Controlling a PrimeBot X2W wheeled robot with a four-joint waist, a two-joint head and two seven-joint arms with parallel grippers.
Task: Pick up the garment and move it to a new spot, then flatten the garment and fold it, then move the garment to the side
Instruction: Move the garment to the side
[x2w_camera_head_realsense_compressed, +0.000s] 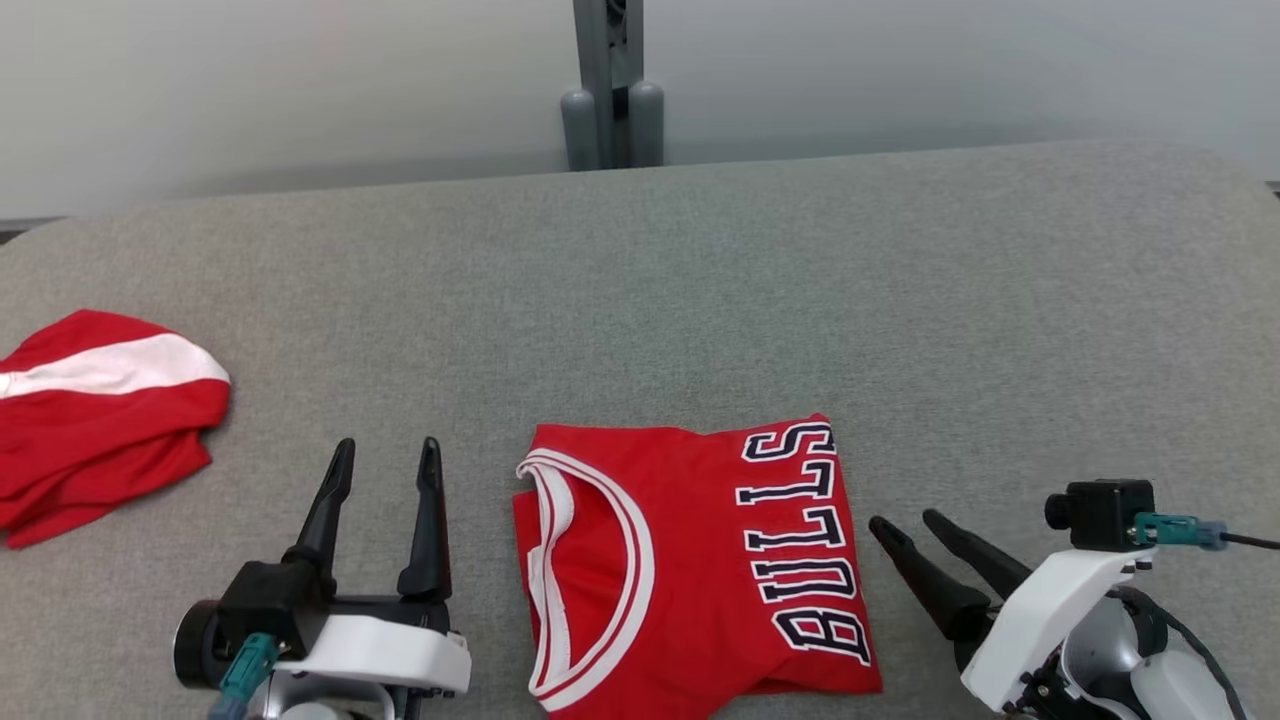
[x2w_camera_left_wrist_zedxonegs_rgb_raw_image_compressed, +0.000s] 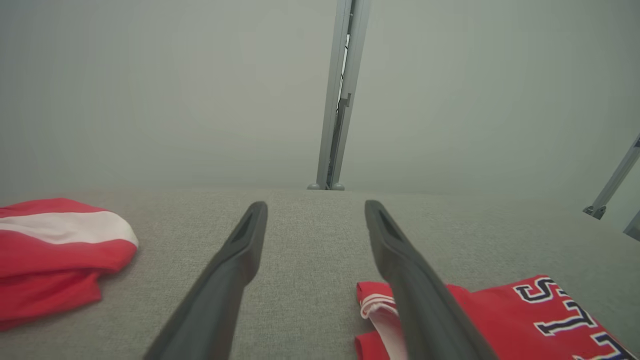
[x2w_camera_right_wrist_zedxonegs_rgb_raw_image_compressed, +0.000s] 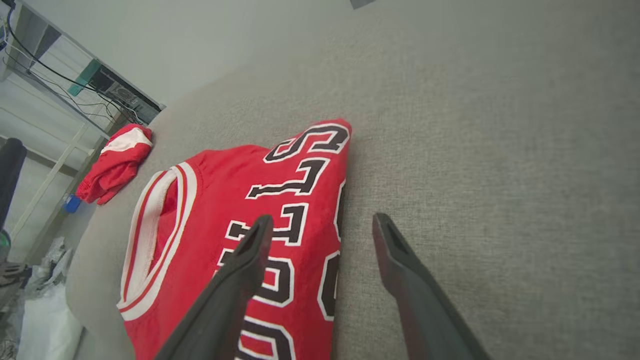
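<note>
A red jersey (x2w_camera_head_realsense_compressed: 690, 570) with white trim and "BULLS" lettering lies folded into a rectangle on the grey surface, near its front edge. My left gripper (x2w_camera_head_realsense_compressed: 388, 452) stands open just left of the jersey, nothing between its fingers. In the left wrist view the jersey (x2w_camera_left_wrist_zedxonegs_rgb_raw_image_compressed: 505, 320) shows past the right finger. My right gripper (x2w_camera_head_realsense_compressed: 905, 522) is open just off the jersey's right edge, fingers pointing up and to the left. In the right wrist view my right gripper (x2w_camera_right_wrist_zedxonegs_rgb_raw_image_compressed: 322, 222) hovers over the jersey's (x2w_camera_right_wrist_zedxonegs_rgb_raw_image_compressed: 220, 210) lettered edge, one finger above the fabric, the other above bare surface.
A second red garment (x2w_camera_head_realsense_compressed: 95, 415) with a white stripe lies bunched at the far left of the grey surface (x2w_camera_head_realsense_compressed: 900, 330). A grey post (x2w_camera_head_realsense_compressed: 610, 90) stands behind the back edge. Shelves and cables (x2w_camera_right_wrist_zedxonegs_rgb_raw_image_compressed: 75, 85) show beyond the left end.
</note>
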